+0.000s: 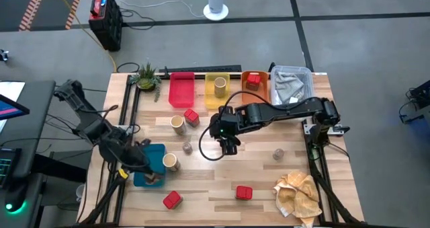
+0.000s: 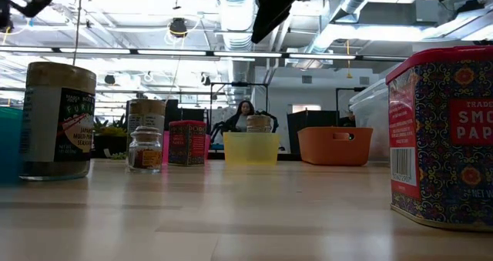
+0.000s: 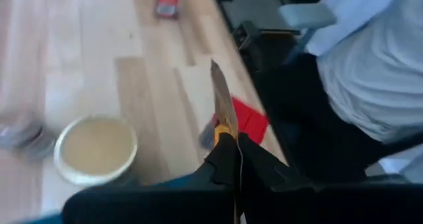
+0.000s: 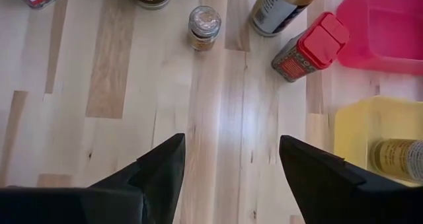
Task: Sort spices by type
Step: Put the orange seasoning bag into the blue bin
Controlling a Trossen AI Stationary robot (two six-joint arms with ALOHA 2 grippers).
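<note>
So the right gripper (image 1: 229, 146) hangs over the middle of the bench (image 1: 269, 181) with its fingers (image 4: 162, 168) spread wide and nothing between them; in its wrist view the closest candidate ahead is the little glass jar (image 4: 203, 26), standing upright by itself on bare wood. I'd guess that jar is light but hard and slick, and breakable if dropped; best bet is probably a grip across the round body just under the lid, squeezed gently, since the glass gives no friction to speak of.

Near it stand a tan cylinder (image 4: 281, 8) and a red tin (image 4: 310, 45), close together just beside the pink tray (image 4: 386, 26); the tin looks stiff with flat sides, so the easy one to pinch across its narrow faces; the cylinder is likely cardboard-ish and light, and could dent if crushed, so grab low on the wall.

One cylinder already sits in the yellow tray (image 1: 216, 88), a red tin in the orange tray (image 1: 254, 82); two more red tins (image 1: 173, 200) sit near the front edge, and another small jar (image 1: 277, 154) stands alone toward the right.

The left gripper (image 1: 138, 162) is shut, holding a thin brown pointed thing as far as I can see, over by the blue tray (image 1: 149, 177).
</note>
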